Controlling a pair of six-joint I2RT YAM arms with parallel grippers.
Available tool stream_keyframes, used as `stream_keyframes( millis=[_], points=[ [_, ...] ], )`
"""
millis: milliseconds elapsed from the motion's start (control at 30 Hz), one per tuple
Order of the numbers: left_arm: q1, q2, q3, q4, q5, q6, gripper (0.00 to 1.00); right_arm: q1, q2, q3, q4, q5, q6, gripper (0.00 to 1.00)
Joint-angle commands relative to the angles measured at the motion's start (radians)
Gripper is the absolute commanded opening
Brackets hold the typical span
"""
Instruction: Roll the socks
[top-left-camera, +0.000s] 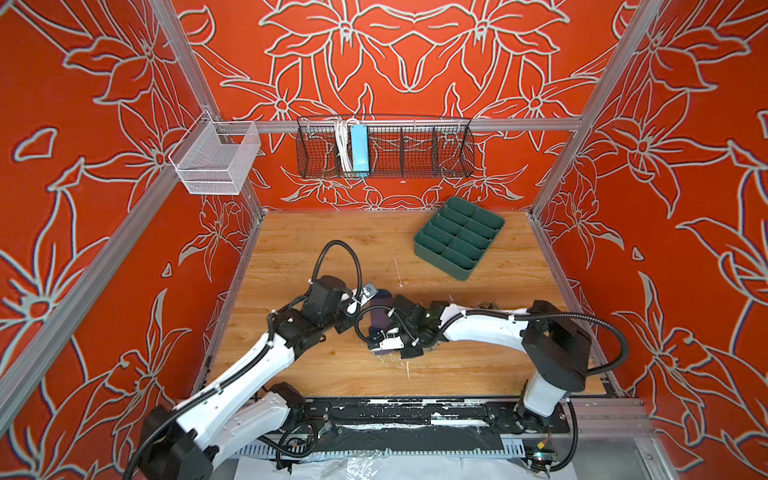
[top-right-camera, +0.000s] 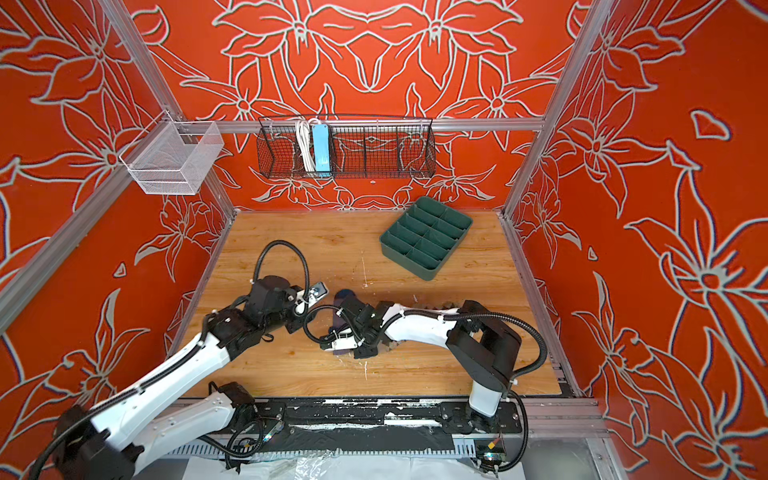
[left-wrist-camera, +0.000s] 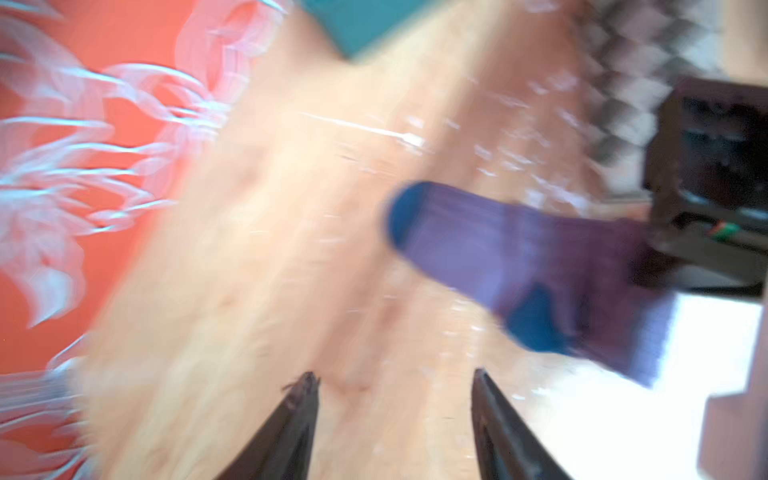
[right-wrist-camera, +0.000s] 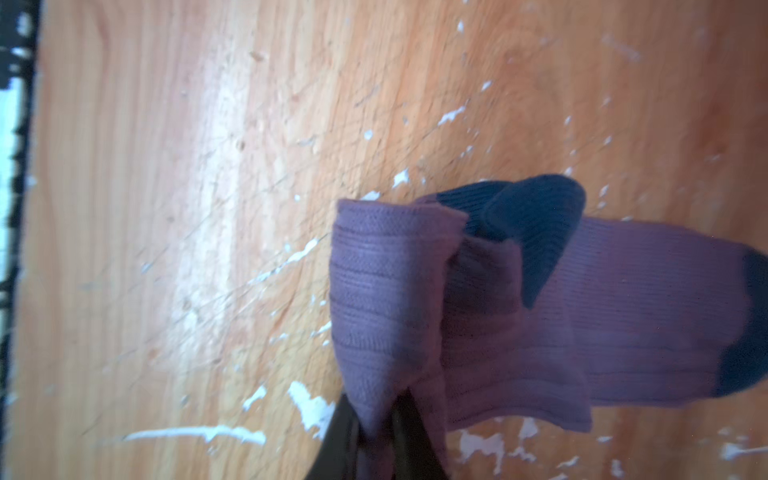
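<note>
The purple sock (right-wrist-camera: 631, 316), with dark blue toe and heel, lies on the wooden table in the middle. My right gripper (right-wrist-camera: 376, 415) is shut on a folded-up purple end of it, lifted a little off the wood. In both top views the sock (top-left-camera: 380, 318) (top-right-camera: 344, 297) is mostly covered by my right gripper (top-left-camera: 376, 344). My left gripper (left-wrist-camera: 395, 382) is open and empty above bare wood, just left of the sock (left-wrist-camera: 519, 262); this view is blurred. The argyle sock (left-wrist-camera: 636, 62) (top-left-camera: 487, 306) lies further right, largely hidden behind the right arm.
A green compartment tray (top-left-camera: 422, 246) (top-right-camera: 424, 271) stands at the back right of the table. On the left rail hangs a white mesh basket (top-left-camera: 216, 160) and on the back rail a black wire basket (top-left-camera: 384, 151). The table (top-left-camera: 316, 249) is scratched, with white flecks.
</note>
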Motion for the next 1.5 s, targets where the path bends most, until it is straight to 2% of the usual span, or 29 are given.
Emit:
stream_keyframes(
  millis=[0,67,133,200,267,333,467,567,833,1000,1133,1333,1433,1467],
  points=[
    [0.014,-0.111,-0.037,0.006,-0.081,0.061,0.62,-0.039,0.065,0.062,-0.199,-0.155,0.053,0.07],
    [0.014,-0.160,-0.032,-0.092,0.026,0.126,0.62,-0.064,0.122,0.124,-0.262,-0.193,0.064,0.09],
    [0.014,-0.199,-0.033,-0.192,0.189,0.228,0.61,-0.083,0.192,0.195,-0.336,-0.228,0.071,0.10],
    [0.009,-0.237,-0.063,-0.236,0.339,0.331,0.61,-0.107,0.269,0.267,-0.402,-0.258,0.082,0.10],
    [-0.027,-0.260,-0.096,-0.222,0.408,0.353,0.60,-0.125,0.337,0.321,-0.442,-0.298,0.095,0.10],
    [-0.094,-0.252,-0.126,-0.186,0.369,0.342,0.60,-0.136,0.375,0.349,-0.446,-0.325,0.108,0.11],
    [-0.268,-0.175,-0.189,-0.111,0.197,0.350,0.59,-0.147,0.418,0.378,-0.442,-0.350,0.120,0.15],
    [-0.340,-0.085,-0.236,0.002,0.149,0.319,0.57,-0.155,0.433,0.388,-0.446,-0.368,0.121,0.16],
    [-0.354,0.195,-0.246,0.235,0.090,0.222,0.48,-0.165,0.420,0.374,-0.437,-0.388,0.123,0.17],
    [-0.354,0.266,-0.250,0.356,0.060,0.179,0.46,-0.165,0.418,0.354,-0.432,-0.429,0.127,0.18],
    [-0.354,0.319,-0.243,0.338,0.050,0.145,0.44,-0.168,0.413,0.341,-0.431,-0.438,0.127,0.19],
    [-0.354,0.363,-0.234,0.290,0.064,0.146,0.25,-0.188,0.350,0.292,-0.377,-0.465,0.153,0.19],
    [-0.353,0.393,-0.231,0.278,0.038,0.140,0.09,-0.208,0.298,0.253,-0.337,-0.489,0.173,0.20],
    [-0.353,0.404,-0.227,0.273,0.024,0.134,0.07,-0.213,0.280,0.239,-0.330,-0.490,0.175,0.22]
  ],
)
